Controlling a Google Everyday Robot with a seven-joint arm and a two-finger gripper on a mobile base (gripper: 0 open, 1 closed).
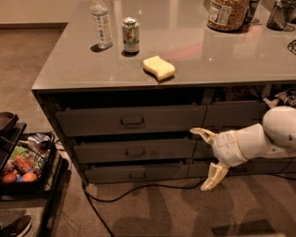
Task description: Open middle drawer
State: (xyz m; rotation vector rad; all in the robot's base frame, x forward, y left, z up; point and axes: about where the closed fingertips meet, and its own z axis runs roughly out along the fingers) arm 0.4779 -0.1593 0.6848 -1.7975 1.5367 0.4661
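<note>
Pincer (208,156) spread wide, empty, lower right of centre; middle drawer (134,151) looks shut, centre-left of frame.
Drawer is prob. a stiff, wide box on slides, moderate weight. Its flat front gives no grip, so the only real hold is the small rectangular pull (135,151) at its centre; tug straight out, or it may rack. Pincer sits just right of the drawer's right end, apart from the pull, fingers one above the other. Taller drawer (132,121) above and slim drawer (137,174) below have look-alike pulls, easy to mix up. Black cable (121,190) on floor in front, cart (54,178) w/ groceries lower left; neither seems to block the pull-out. Bottle (101,23), can (131,34), sponge (158,67), jar (226,14) sit up on the counter (208,51), out of the way.
</note>
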